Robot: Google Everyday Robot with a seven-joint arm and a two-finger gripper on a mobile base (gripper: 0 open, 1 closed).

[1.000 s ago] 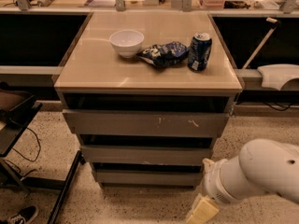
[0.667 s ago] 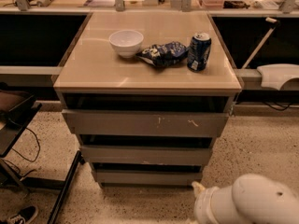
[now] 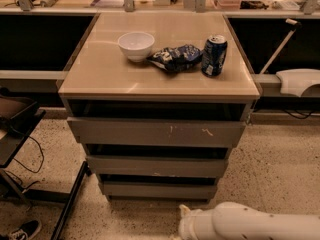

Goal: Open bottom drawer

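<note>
- The cabinet is a square block with a beige, smooth and slightly shiny top surface (image 3: 100, 76) and three flat grey drawer fronts without handles.
- The bottom drawer (image 3: 159, 189) is the lowest front, just above the floor. It is a plain, matt grey strip with no marks, and a dark narrow gap runs along its upper edge.
- The middle drawer (image 3: 156, 166) is directly above it, with the same grey and the same flat shape.
- The top drawer (image 3: 156, 132) has the widest front and carries some small white scratch marks right of its centre.
- The hand (image 3: 179, 231) is at the bottom edge of the view, low in front of the cabinet and a little right of its centre. It does not touch the bottom drawer. It is mostly cut off, but it is spread wide open.
- The arm (image 3: 250, 224) behind it is a thick, round, white tube lying across the lower right corner.
- On the surface stand a round white bowl (image 3: 136, 45), a crumpled blue snack bag (image 3: 175, 58) and an upright blue can (image 3: 214, 55). The bag lies between the bowl and the can.
- The floor (image 3: 280, 169) is pale and speckled.
</note>
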